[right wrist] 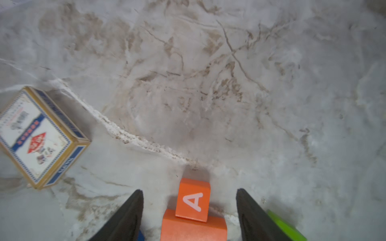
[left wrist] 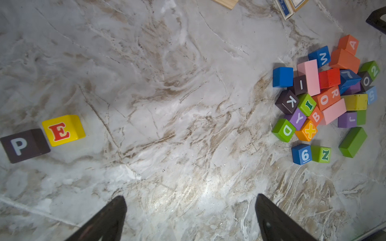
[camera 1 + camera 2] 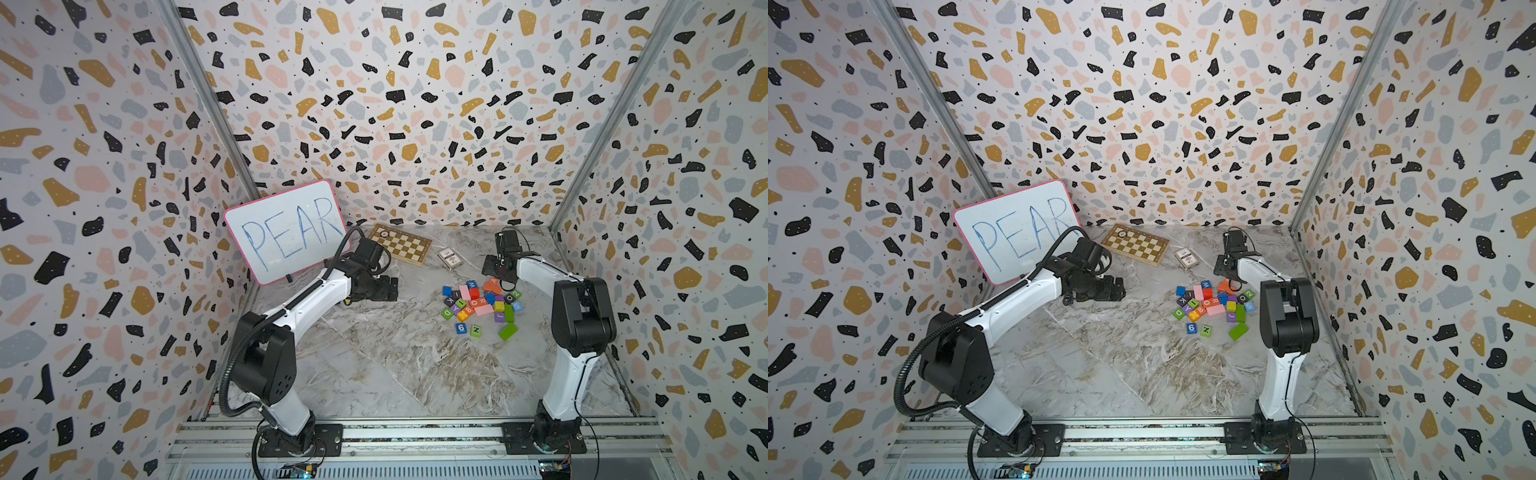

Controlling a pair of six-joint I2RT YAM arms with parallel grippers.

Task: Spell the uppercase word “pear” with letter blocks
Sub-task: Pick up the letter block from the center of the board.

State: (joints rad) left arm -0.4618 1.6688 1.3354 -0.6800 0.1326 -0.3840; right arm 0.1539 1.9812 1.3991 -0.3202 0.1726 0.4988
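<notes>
Top views: whiteboard (image 3: 286, 232) reading PEAR leans at the back left; your left gripper (image 3: 386, 289) sits low over the marble table (image 3: 374, 365) near it; you cannot read its finger spacing from up here; P and E are not visible to you here. Pile of blocks (image 3: 482, 305) lies right of centre; right gripper (image 3: 496, 275) points down at the pile's far edge, over the A block (image 3: 493, 282); chessboard (image 3: 1136, 245) and card box (image 3: 1187, 257) lie behind the pile.

Left wrist: your left gripper (image 2: 191, 217) stands wide apart, bare table between its fingers; P block (image 2: 25, 146) and E block (image 2: 63, 130) lie side by side, letters up, well apart from the pile; whether they touch, you cannot tell; A block lies against an orange oblong block (image 2: 344, 60) at the pile's edge; R block (image 2: 334, 93) lies mid-pile, letter up, beside an O.

Right wrist: your right gripper (image 1: 189, 190) straddles the A block (image 1: 193, 201); fingers apart, a gap on each side, no contact; A rests against the orange oblong block; card box lies off to one side.
</notes>
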